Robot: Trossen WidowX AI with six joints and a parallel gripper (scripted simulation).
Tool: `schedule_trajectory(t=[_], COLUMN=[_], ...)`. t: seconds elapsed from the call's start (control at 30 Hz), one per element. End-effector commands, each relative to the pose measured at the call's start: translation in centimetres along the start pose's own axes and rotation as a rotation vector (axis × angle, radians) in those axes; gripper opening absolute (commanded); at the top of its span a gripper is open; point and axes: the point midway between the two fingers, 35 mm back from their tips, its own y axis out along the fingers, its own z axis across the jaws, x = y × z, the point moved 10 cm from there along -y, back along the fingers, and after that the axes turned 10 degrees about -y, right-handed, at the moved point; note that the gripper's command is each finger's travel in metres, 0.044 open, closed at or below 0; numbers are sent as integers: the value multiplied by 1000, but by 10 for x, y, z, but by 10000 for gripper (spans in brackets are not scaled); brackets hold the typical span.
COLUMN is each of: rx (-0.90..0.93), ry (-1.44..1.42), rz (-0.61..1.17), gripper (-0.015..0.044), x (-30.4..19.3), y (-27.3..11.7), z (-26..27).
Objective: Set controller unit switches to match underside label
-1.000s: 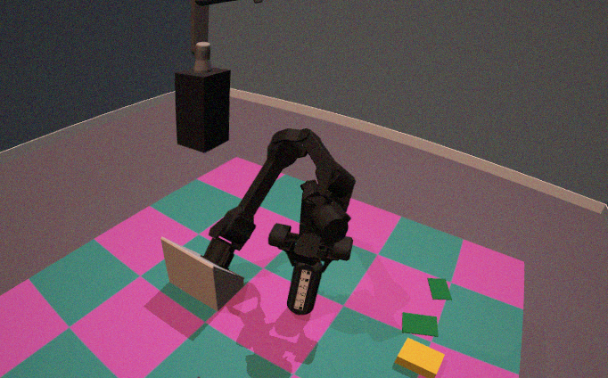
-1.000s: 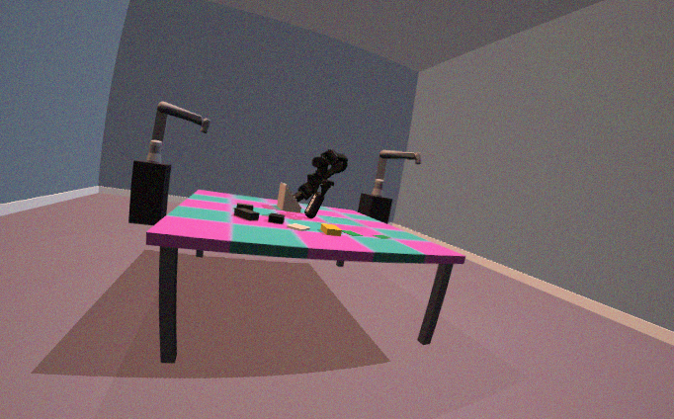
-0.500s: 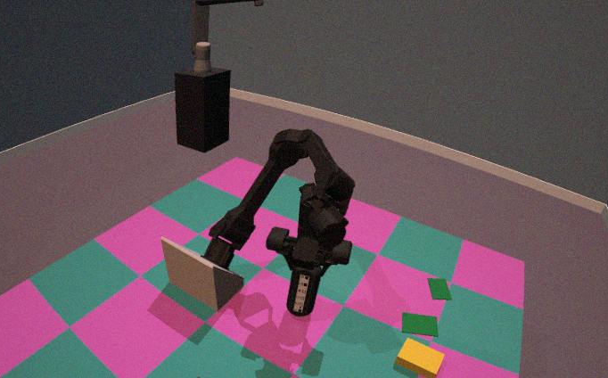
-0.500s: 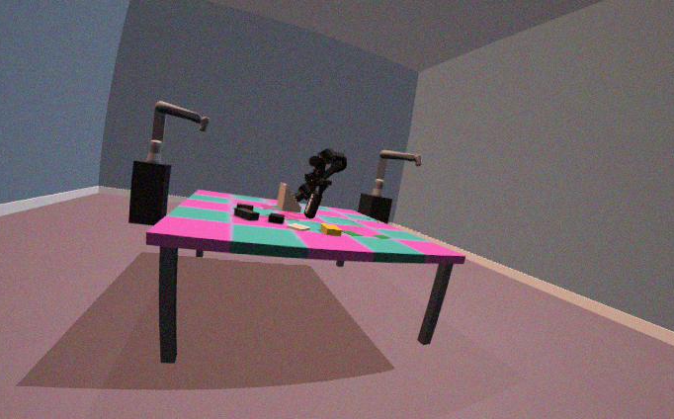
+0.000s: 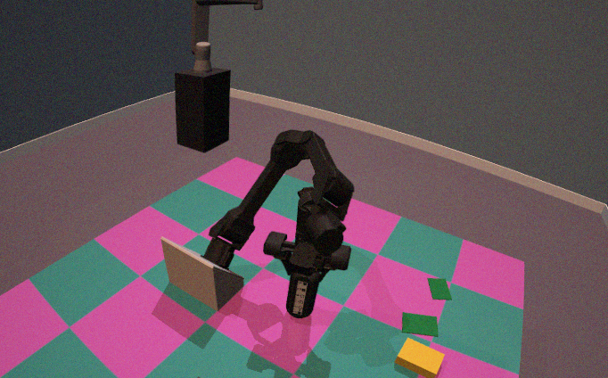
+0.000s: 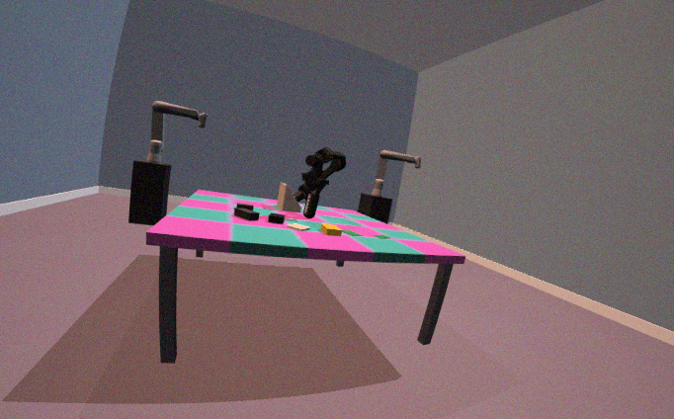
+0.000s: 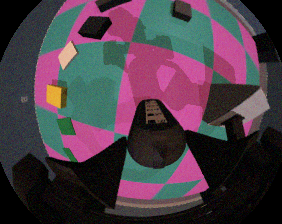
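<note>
My gripper [image 5: 302, 277] [image 7: 156, 137] is shut on the dark grey controller unit [image 5: 311, 300] [image 6: 309, 207] [image 7: 157, 152], with a finger on each side of it. The unit is held tilted in the air above the bench [image 5: 128, 312] [image 6: 189, 228], clear of its surface. Its pale underside label [image 5: 299, 298] [image 7: 153, 113] faces outward in the top view and is seen foreshortened in the wrist view. The row of squares shows there, but it is too blurred to read each one surely. The rocker switches are on the hidden side.
A pale upright panel with a wedge back [image 5: 189, 272] [image 6: 283, 198] stands beside the arm's base. A yellow block [image 5: 420, 357] [image 6: 330, 229] [image 7: 55, 96], green plates [image 5: 419, 324] [image 7: 66, 126], a cream plate [image 6: 298, 226] [image 7: 68, 55] and several dark modules [image 6: 246, 212] [image 7: 95, 27] lie on the bench.
</note>
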Motion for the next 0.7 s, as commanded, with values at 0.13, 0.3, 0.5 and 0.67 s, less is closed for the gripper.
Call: schedule_trajectory(t=[0.13, 0.3, 0.5, 0.67], rx=[-14, -14, -14, -14], ry=[-7, -7, -7, -7], rz=[5, 5, 5, 4], gripper=[338, 338, 338, 338], x=[12, 18, 25, 30], y=[3, 4, 4, 4], z=[-1, -2, -3, -4])
